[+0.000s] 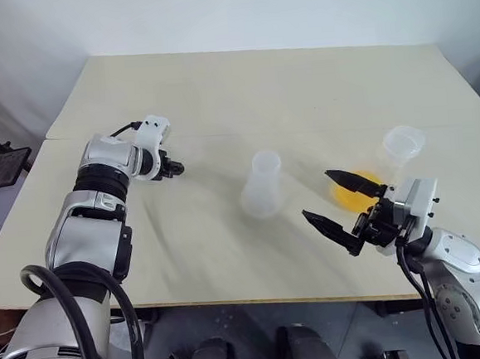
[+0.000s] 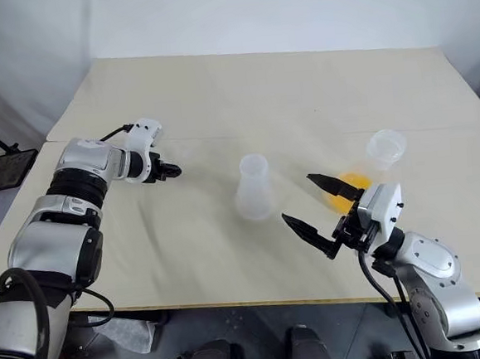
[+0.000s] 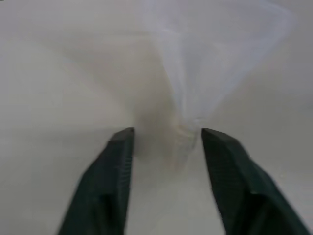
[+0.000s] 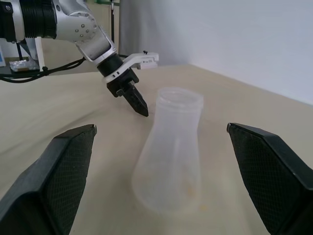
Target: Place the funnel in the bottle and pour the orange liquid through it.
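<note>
Beige tabletop [image 1: 242, 96] lay under both arms. My left gripper [image 3: 166, 142] straddled the funnel [image 3: 205, 63] stem, grip unclear; my right gripper [image 1: 342, 209] gaped empty near the bottle [image 1: 264, 186].

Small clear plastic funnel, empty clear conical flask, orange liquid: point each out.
Small clear plastic funnel [image 3: 205, 73]: left wrist view, cone wall.
Empty clear conical flask [image 1: 264, 190]: left eye view, body.
Orange liquid [image 1: 346, 193]: left eye view, pool's surface.
</note>
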{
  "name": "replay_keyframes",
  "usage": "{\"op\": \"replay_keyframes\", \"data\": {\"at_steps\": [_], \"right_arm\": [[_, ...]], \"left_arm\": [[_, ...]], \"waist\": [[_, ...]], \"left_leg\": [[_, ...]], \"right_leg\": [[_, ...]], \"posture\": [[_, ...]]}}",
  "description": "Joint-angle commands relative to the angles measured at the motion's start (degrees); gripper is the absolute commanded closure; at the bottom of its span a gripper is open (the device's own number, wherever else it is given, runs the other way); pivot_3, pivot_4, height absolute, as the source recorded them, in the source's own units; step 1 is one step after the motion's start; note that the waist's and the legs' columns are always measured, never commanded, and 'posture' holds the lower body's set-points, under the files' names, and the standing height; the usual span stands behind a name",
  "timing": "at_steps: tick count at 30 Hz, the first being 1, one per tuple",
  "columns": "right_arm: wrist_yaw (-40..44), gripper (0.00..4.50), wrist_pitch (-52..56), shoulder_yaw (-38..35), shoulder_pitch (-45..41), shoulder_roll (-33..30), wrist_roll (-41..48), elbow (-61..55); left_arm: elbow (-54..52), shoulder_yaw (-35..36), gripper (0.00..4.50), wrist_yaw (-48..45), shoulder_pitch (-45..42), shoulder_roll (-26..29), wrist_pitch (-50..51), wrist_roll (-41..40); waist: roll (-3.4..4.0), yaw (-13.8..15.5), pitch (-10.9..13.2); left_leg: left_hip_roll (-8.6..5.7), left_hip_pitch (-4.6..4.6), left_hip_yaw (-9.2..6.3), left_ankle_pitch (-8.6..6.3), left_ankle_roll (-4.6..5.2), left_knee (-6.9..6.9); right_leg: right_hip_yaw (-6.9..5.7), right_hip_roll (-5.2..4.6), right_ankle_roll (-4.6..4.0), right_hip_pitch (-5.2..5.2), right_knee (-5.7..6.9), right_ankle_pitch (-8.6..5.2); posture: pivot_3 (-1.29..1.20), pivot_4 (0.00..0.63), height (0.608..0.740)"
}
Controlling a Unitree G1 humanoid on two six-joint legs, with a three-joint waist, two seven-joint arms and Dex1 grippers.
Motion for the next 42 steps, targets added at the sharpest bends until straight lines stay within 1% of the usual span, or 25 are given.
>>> {"op": "replay_keyframes", "data": {"at_steps": [1, 2, 4, 8, 9, 10, 12, 15, 18, 20, 22, 25, 29, 31, 34, 38, 42], "right_arm": [[-0.5, 0.0, -1.4, 0.0, 0.1, 0.7, -0.1, -1.2], [-0.5, 0.0, -1.6, 0.1, 0.4, 0.8, -0.2, -1.3], [-0.7, 0.0, -1.7, 0.1, 0.8, 1.0, -0.5, -1.5], [-1.1, 0.0, -1.8, -0.2, 1.5, 1.0, -0.6, -1.9], [-1.2, 0.0, -1.8, -0.2, 1.7, 1.0, -0.6, -2.0], [-1.3, 0.0, -1.8, -0.3, 2.0, 1.0, -0.6, -2.2], [-1.4, 0.0, -1.7, -0.4, 2.6, 0.8, -0.6, -2.5], [-1.6, 0.0, -1.7, -0.6, 3.4, 0.7, -0.4, -3.0], [-1.9, 0.0, -1.5, -1.0, 4.5, 0.5, -0.2, -3.9], [-2.2, 0.0, -1.4, -1.3, 5.4, 0.5, -0.1, -4.6], [-2.4, 0.0, -1.4, -1.4, 6.3, 0.5, -0.1, -5.2], [-2.8, 0.0, -1.3, -1.7, 7.6, 0.3, 0.0, -6.0], [-3.4, 0.0, -1.0, -2.7, 9.3, 0.1, 0.4, -7.2], [-3.8, 0.0, -0.7, -2.8, 10.0, 0.1, 0.5, -7.9], [-4.8, 0.0, -0.2, -2.3, 10.3, 0.4, 0.3, -8.9], [-5.5, 0.0, 0.5, -2.1, 10.3, 0.2, 0.4, -9.6], [-6.3, 0.0, 0.9, -2.3, 9.8, 0.1, 0.4, -10.0]], "left_arm": [[0.8, 1.3, 3.5, -1.2, -1.1, -0.5, -0.1, 0.4], [0.5, 1.2, 3.84, -1.8, -0.7, -0.4, -0.3, 0.6], [-0.3, 1.7, 4.39, -3.2, 0.2, 0.0, -1.4, 0.3], [-2.8, 3.5, 4.39, -6.5, 2.7, 1.4, -2.1, -1.2], [-4.3, 4.2, 4.39, -8.1, 3.8, 1.7, -4.0, -1.9], [-6.3, 5.6, 4.39, -10.3, 5.2, 1.9, -6.2, -3.4], [-11.0, 9.0, 4.39, -15.6, 8.0, 2.6, -7.2, -7.4], [-20.1, 12.8, 4.39, -24.7, 14.1, 4.3, -12.3, -12.9], [-28.7, 16.7, 4.39, -29.9, 20.1, 5.8, -12.6, -18.4], [-33.9, 20.3, 4.39, -32.2, 23.6, 5.4, -14.3, -22.8], [-37.7, 21.9, 4.39, -33.4, 25.7, 5.0, -14.2, -25.7], [-43.1, 22.2, 4.39, -33.6, 27.7, 4.1, -12.9, -28.6], [-49.6, 21.2, 4.39, -35.0, 29.0, 1.9, -14.4, -31.5], [-50.2, 21.2, 4.39, -33.5, 27.7, -1.3, -16.4, -32.2], [-48.8, 19.3, 4.39, -32.0, 25.5, -5.5, -19.1, -31.2], [-45.3, 17.3, 4.39, -31.8, 23.4, -9.0, -21.0, -30.7], [-39.2, 14.0, 4.39, -33.9, 23.0, -11.4, -29.3, -26.4]], "waist": [[0.0, 0.0, 0.0], [0.0, 0.0, 0.0], [0.0, 0.0, 0.0], [0.0, -0.1, 0.0], [0.0, -0.2, 0.0], [0.0, -0.2, 0.0], [0.0, -0.2, 0.0], [0.01, -0.3, 0.0], [0.02, -0.4, 0.0], [0.02, -0.3, 0.0], [0.02, -0.3, 0.0], [0.02, 0.2, 0.0], [0.02, 0.4, 0.0], [0.02, 0.5, 0.0], [0.01, 0.7, 0.0], [0.02, 0.6, 0.0], [0.02, 0.5, 0.0]], "left_leg": [[0.0, 0.0, 0.0, 0.0, 0.0, 0.0], [0.0, 0.0, 0.0, 0.0, 0.0, 0.0], [0.0, 0.0, 0.0, 0.0, 0.0, 0.0], [0.0, 0.01, 0.0, 0.0, 0.0, 0.0], [0.0, 0.01, 0.0, 0.0, 0.0, 0.0], [0.0, 0.02, 0.0, 0.0, 0.0, -0.01], [0.01, 0.02, -0.01, 0.0, -0.01, 0.0], [0.02, 0.01, -0.02, 0.0, -0.02, 0.01], [0.04, 0.02, -0.03, -0.01, -0.04, 0.02], [0.06, 0.03, -0.04, -0.01, -0.04, 0.02], [0.06, 0.04, -0.05, -0.01, -0.04, 0.07], [0.05, 0.04, -0.11, -0.01, -0.03, 0.14], [0.04, 0.04, -0.1, -0.03, 0.01, 0.14], [0.04, 0.05, -0.09, -0.03, 0.01, 0.13], [0.04, 0.05, -0.06, -0.03, 0.01, 0.16], [0.04, 0.06, -0.03, -0.03, 0.01, 0.16], [0.04, 0.09, -0.01, -0.02, 0.01, 0.14]], "right_leg": [[0.0, 0.0, 0.0, 0.0, 0.0, 0.0], [0.0, 0.0, 0.0, 0.0, 0.0, 0.0], [0.0, 0.0, 0.0, 0.0, 0.01, 0.0], [0.0, 0.0, 0.0, -0.01, 0.03, 0.0], [0.0, 0.01, 0.0, 0.0, 0.03, 0.0], [0.0, 0.0, 0.0, -0.01, 0.04, 0.0], [-0.01, 0.0, 0.0, -0.02, 0.06, 0.0], [0.0, -0.03, 0.0, -0.02, 0.04, 0.0], [-0.01, -0.03, -0.01, -0.02, 0.03, 0.0], [0.0, -0.03, 0.0, 0.0, 0.04, 0.0], [0.01, -0.03, 0.0, 0.03, 0.06, 0.0], [-0.01, -0.04, 0.0, 0.12, 0.05, 0.0], [0.02, -0.04, 0.0, 0.15, 0.04, 0.0], [0.02, -0.02, 0.0, 0.14, 0.03, 0.0], [0.02, 0.0, 0.0, 0.16, 0.03, 0.0], [0.04, 0.04, 0.0, 0.14, 0.04, 0.0], [0.04, 0.06, 0.0, 0.14, 0.03, 0.0]], "posture": [[0.0, 0.15, 0.74], [0.0, 0.15, 0.74], [0.0, 0.15, 0.74], [0.0, 0.15, 0.74], [0.0, 0.15, 0.74], [0.0, 0.15, 0.74], [0.0, 0.15, 0.74], [0.0, 0.15, 0.74], [0.0, 0.15, 0.74], [0.0, 0.15, 0.74], [0.0, 0.15, 0.74], [0.0, 0.15, 0.74], [0.0, 0.15, 0.74], [0.0, 0.15, 0.74], [0.0, 0.15, 0.74], [0.0, 0.15, 0.74], [0.0, 0.15, 0.74]]}}
